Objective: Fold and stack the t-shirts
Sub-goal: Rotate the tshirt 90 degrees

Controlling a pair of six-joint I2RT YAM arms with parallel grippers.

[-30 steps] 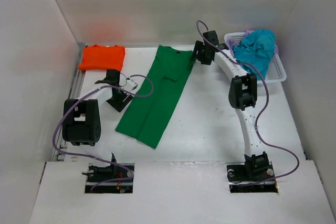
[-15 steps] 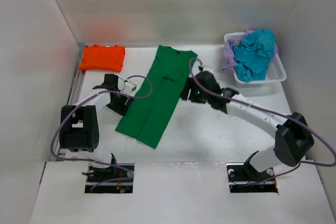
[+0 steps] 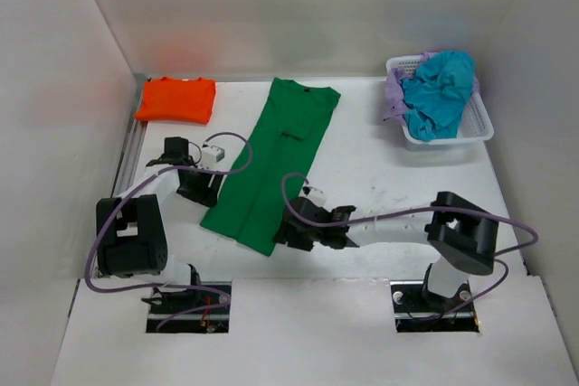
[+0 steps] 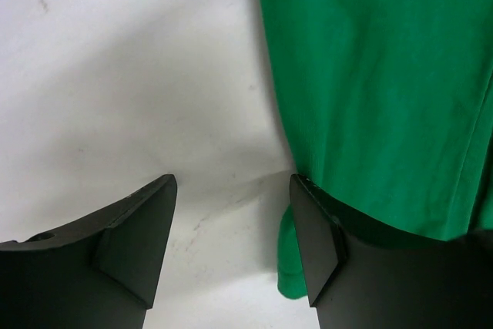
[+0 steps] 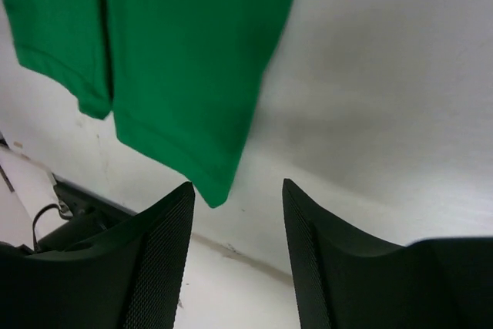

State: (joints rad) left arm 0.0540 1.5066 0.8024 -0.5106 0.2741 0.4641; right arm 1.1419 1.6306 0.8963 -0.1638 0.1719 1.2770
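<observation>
The green t-shirt (image 3: 276, 162) lies folded lengthwise in a long strip down the table's middle. My left gripper (image 3: 201, 183) is open beside its near left edge; in the left wrist view the shirt's edge (image 4: 370, 75) runs along my right finger. My right gripper (image 3: 288, 232) is open next to the strip's near corner, which shows between my fingers in the right wrist view (image 5: 192, 75). The orange t-shirt (image 3: 176, 99) lies folded at the back left. The teal t-shirt (image 3: 439, 88) and the lavender t-shirt (image 3: 394, 95) are bunched in the white basket (image 3: 478, 124).
The basket stands at the back right. White walls close in the table on three sides. A metal rail (image 3: 127, 164) runs along the left edge. Purple cables loop off both arms over the table.
My right arm has swung from the shirt's collar at the back down to its near corner. My left gripper has shifted a little left and nearer, along the shirt's left edge.
</observation>
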